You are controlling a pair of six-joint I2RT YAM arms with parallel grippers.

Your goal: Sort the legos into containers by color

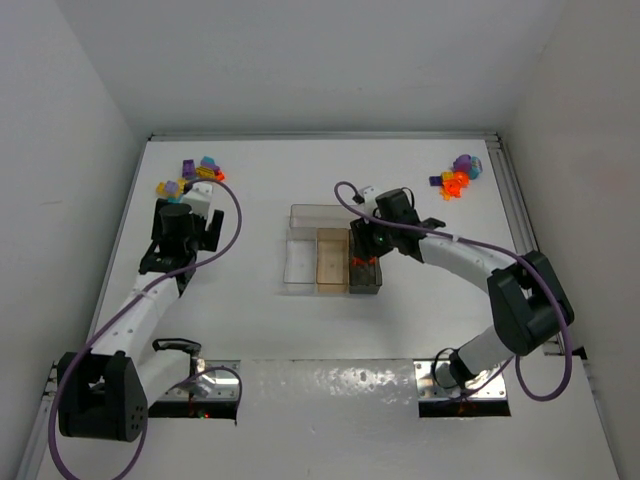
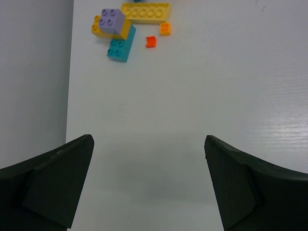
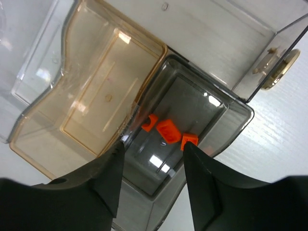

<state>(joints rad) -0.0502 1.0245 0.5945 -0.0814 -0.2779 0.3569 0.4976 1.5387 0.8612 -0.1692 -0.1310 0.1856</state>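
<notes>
Orange bricks [image 3: 167, 131] lie in the grey compartment [image 3: 226, 127] at centre frame under the right end effector [image 3: 153, 145], fingers apart and gripping nothing; the brick beside one fingertip [image 3: 191, 153] could snag and be dragged out on withdrawal.

Three orange-red bricks [image 3: 168, 131] are noted inside the grey compartment [image 3: 192, 96] of the clear tray [image 1: 318, 208], next to the tan compartment [image 3: 96, 96]. Mixed yellow, purple, teal and orange bricks are recorded in a far-left pile [image 1: 190, 178] and a far-right pile [image 1: 458, 178].
</notes>
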